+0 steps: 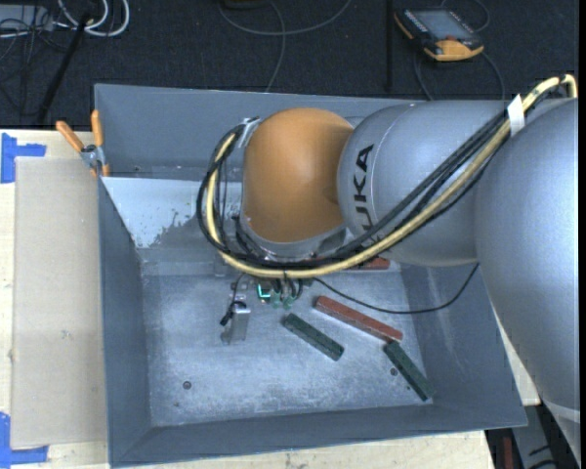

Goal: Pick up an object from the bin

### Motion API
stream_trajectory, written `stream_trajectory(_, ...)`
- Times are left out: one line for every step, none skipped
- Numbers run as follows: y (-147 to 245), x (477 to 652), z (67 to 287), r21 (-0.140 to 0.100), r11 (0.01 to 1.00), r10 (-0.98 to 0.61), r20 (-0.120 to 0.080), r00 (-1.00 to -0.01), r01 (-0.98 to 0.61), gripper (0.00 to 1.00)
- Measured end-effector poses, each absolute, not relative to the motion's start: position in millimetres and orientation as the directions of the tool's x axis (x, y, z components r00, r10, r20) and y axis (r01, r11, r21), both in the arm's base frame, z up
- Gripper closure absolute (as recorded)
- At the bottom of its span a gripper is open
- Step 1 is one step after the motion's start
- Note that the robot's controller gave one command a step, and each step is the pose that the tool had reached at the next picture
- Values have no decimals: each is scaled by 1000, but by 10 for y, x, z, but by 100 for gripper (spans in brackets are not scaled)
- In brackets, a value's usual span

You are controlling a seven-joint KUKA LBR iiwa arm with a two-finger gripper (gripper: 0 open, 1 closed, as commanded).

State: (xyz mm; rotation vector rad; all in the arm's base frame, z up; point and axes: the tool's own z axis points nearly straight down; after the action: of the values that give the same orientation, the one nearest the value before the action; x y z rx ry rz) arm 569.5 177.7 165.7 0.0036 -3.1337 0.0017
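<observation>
grey metal bin (127, 360), floor mostly bare and scuffed pale. four loose things lie right of centre:
- short dark green bar (313, 337), lying slantwise, nearest the tool
- reddish-brown strip (356, 319), just above and right of it, close alongside but seemingly apart
- second dark green bar (408, 370), further right, near the right wall
- second reddish-brown piece, partly under the arm's cables

the gripper (237, 320) hangs low under the orange cover (293, 174), over bare floor just left of the short green bar. nothing shows in its grasp. whether it is spread or pressed together you cannot tell; the wrist hides too much.

judgement on the step: you are at the approach, with no pick made. the short green bar looks like the likeliest candidate.
- shift right until the tool is centred over its middle
- turn the wrist so the closing line runs across the bar's narrow width, not along its length
- go down square. these bars lie flat and thin, so a shallow descent may close on air and a skewed one may only push the bar toward the red strip
- keep clear of that strip so you don't catch two

writing: "kuka" lettering (363, 189) runs up the grey arm housing beside the orange cover. no labels on the bars that you could read.
</observation>
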Motion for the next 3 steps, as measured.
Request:
stream_trajectory(1026,6076,1230,-4,973,233,2,-973,233,0)
stream_trajectory(800,6195,772,-2,846,534,2,-846,534,0)
stream_trajectory(1160,5838,809,0,991,134,2,-991,134,0)
